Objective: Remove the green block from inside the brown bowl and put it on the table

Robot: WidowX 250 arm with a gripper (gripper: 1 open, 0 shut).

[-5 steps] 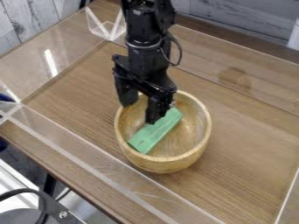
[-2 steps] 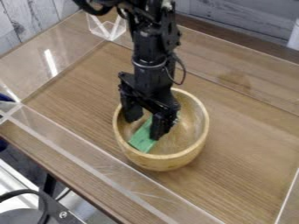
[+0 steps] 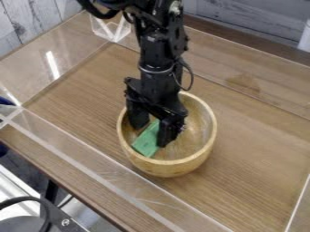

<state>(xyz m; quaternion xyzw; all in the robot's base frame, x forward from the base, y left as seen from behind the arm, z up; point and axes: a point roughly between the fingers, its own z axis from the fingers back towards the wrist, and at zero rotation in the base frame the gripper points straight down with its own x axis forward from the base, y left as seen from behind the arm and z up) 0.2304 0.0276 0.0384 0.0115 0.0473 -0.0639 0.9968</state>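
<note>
Black fingers (image 3: pixel 155 116) spread over the green block (image 3: pixel 147 139) inside the brown bowl (image 3: pixel 184 166); its visible end points toward seven o'clock. Best to straddle its narrow width before closing, then lift straight up.

No readable text — no labels, numbers or signs

One robot arm (image 3: pixel 155 45) is present, ending in one gripper (image 3: pixel 155 116). One brown bowl (image 3: pixel 172 170) surrounds the lower part of the gripper. One green block (image 3: pixel 147 141) lies within the bowl, at the gripper's fingers. One table (image 3: pixel 248 122) extends beneath and around the bowl, on both sides of the gripper. In all, the count stands at one arm, one gripper, one bowl, one block and one table.
</note>
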